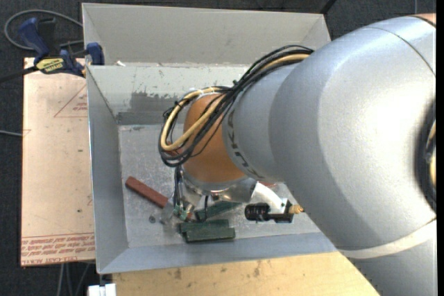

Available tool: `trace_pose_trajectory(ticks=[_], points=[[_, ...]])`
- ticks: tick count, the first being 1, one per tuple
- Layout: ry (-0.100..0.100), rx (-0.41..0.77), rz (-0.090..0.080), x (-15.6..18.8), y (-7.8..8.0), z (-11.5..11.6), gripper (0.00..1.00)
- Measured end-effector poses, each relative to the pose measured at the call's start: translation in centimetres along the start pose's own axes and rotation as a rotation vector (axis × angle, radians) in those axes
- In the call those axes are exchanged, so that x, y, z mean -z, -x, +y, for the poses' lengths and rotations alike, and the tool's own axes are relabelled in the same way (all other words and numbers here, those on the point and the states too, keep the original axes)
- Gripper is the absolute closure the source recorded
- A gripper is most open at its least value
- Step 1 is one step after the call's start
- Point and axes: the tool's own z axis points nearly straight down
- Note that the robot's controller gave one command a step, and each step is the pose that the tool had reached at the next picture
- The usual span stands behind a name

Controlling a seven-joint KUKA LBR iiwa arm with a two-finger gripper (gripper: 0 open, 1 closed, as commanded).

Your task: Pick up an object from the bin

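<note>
Gripper low in the bin, over a dark green block by the front wall

The arm (333,149) comes in from the right, its orange cover (208,142) and looped cables (180,125) above the gripper (189,210), which sits down near the floor of the grey bin (104,149). Whether the gripper is clenched or released cannot be told. The dark green block (208,233), flat and oblong, lies just beside it at the bin's front edge. A red-brown bar (146,192) lies near on the left, and a black and white piece (269,211) lies to the right.
</note>
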Motion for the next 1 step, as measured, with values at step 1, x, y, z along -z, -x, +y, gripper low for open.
trace_pose_trajectory(ticks=[1], points=[[0.003, 0.004, -0.003, 5.95, 0.03, 0.14, 1.00]])
